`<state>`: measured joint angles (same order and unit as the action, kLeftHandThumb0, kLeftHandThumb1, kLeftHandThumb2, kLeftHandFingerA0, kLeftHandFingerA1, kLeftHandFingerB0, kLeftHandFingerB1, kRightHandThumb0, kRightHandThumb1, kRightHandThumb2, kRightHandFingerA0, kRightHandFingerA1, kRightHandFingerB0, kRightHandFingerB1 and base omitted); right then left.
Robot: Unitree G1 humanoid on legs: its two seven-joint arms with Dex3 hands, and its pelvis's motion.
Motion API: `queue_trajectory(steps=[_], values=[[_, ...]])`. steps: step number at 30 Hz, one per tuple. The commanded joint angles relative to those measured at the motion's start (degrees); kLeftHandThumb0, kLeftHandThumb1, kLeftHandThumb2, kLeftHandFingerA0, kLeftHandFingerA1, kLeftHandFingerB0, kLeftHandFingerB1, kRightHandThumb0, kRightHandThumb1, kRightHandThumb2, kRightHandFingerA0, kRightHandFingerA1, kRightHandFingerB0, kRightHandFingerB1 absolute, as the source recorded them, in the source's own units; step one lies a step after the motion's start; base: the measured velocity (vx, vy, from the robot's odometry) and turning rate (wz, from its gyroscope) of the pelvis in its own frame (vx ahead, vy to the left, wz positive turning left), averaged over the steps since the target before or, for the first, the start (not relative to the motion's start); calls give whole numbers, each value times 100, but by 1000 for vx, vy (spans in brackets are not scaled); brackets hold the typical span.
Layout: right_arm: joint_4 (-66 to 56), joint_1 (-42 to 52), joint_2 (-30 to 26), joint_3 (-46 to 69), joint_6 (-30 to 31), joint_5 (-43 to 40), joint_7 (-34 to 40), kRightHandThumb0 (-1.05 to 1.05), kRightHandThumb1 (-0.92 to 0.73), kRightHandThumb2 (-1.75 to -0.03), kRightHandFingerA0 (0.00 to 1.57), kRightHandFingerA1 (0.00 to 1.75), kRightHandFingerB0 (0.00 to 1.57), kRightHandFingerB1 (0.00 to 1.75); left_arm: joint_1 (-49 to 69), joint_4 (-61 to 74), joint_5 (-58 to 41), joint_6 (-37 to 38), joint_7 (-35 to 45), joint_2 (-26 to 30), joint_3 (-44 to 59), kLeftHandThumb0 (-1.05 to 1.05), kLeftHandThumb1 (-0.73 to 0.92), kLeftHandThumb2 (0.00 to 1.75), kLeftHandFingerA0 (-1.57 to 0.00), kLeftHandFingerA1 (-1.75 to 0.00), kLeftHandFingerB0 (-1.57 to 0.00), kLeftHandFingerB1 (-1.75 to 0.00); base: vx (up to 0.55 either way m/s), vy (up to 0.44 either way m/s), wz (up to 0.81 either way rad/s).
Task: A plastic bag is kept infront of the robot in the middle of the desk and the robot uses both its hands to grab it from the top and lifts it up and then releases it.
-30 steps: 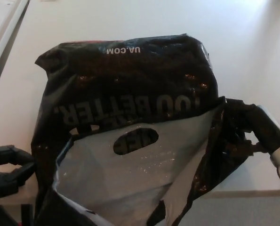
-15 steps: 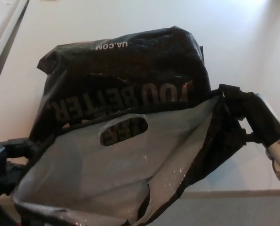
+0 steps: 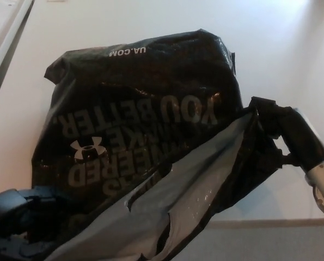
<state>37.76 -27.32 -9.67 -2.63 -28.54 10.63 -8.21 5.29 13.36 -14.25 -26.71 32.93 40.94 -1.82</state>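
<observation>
Robot hand on the right (image 3: pixel 281 136) is closed on the upper edge of the black plastic bag (image 3: pixel 145 103), its dark fingers bunching the film at the bag's right corner. The left robot hand (image 3: pixel 20 223) sits low at the bag's near-left corner, pressed into the plastic; whether its fingers have closed on the film cannot be told. The bag lies at the near edge of the white tabletop (image 3: pixel 151 22), its mouth pulled open toward the camera so the grey lining (image 3: pixel 189 196) shows. It looks light, limp and slick, so it should sag and crumple under load. Taking hold at both top corners, with gathered folds, would probably guard against slipping.
</observation>
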Motion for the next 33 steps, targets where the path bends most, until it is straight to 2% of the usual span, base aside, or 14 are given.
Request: queue_trajectory(steps=[1, 10, 15, 16, 17, 18, 19, 20, 26, 27, 28, 30, 31, 33], values=[[63, 97, -19, 34, -106, -123, 51, -23, -69, -56, 79, 175, 60, 175, 167, -335, 168, 807, 667, 370, 131, -44, 46, 68, -8, -18, -7, -40, 0, 0, 0], [111, 157, -32, 59, -90, -143, 49, -23, -69, -56, 79, 175, 60, 175, 236, -864, 135, 1050, 859, 422, 379, -34, 56, 59, -8, -24, -15, -33, 0, 0, 0], [79, 239, 30, 75, -54, -199, 58, -23, -68, -56, 80, 175, 61, 175, 315, -1288, 440, 1610, 915, 553, 372, -34, 59, 57, -7, -30, -15, -30, 0, 0, 0], [68, 254, 15, 52, -59, -144, 87, -25, -68, -56, 81, 175, 62, 175, 329, -1417, 598, 1780, 871, 632, 340, -36, 60, 58, -27, -37, -13, -31, 0, 0, 0], [65, 266, 7, 43, -68, -123, 100, -25, -68, -56, 81, 175, 62, 175, 331, -1487, 705, 1873, 837, 687, 310, -36, 59, 57, -33, -41, -13, -31, 0, 0, 0], [66, 277, 4, 45, -77, -126, 101, -25, -68, -56, 81, 175, 62, 175, 322, -1526, 767, 1928, 818, 717, 285, -36, 59, 57, -33, -41, -13, -31, 0, 0, 0], [68, 292, 3, 51, -74, -151, 75, -26, -69, -56, 80, 175, 63, 175, 400, -1513, 1064, 2077, 605, 802, 240, -38, 60, 58, -10, -34, -14, -32, 0, 0, 0], [61, 302, 7, 55, -45, -164, 67, -34, -48, -82, 115, 143, 94, 131, 448, -1569, 1267, 2317, 475, 864, 215, -41, 54, 71, -6, -20, -11, -39, 0, 0, 0], [65, 310, 70, 34, 12, -173, 72, -34, -48, -82, 115, 143, 94, 132, 542, -2007, 1343, 3046, 32, 616, 456, -34, 60, 61, -11, -23, -14, -34, 0, 0, 0], [70, 317, 73, 39, -6, -176, 80, -25, -67, -56, 81, 175, 63, 175, 514, -2071, 1425, 3078, -14, 634, 431, -36, 63, 59, -4, -25, -12, -33, 0, 0, 0], [77, 330, 76, 46, -33, -184, 87, -33, -48, -82, 115, 143, 95, 132, 472, -2188, 1611, 3173, -109, 687, 369, -42, 55, 73, -6, -17, -7, -39, 0, 0, 0], [90, 333, 75, 45, -46, -199, 67, -34, -48, -82, 115, 143, 95, 132, 459, -2390, 1770, 3484, -215, 701, 333, -41, 54, 75, -3, -17, -7, -40, 0, 0, 0], [109, 325, 78, 44, -70, -199, 73, -25, -67, -56, 81, 175, 64, 175, 479, -2438, 1868, 3566, -315, 704, 324, -45, 53, 75, -4, -14, -6, -41, 0, 0, 0], [108, 320, 112, 48, -45, -200, 110, -26, -68, -56, 81, 175, 64, 175, 509, -2740, 1967, 4030, -531, 620, 349, -45, 51, 78, 0, -14, -3, -37, 0, 0, 0]])
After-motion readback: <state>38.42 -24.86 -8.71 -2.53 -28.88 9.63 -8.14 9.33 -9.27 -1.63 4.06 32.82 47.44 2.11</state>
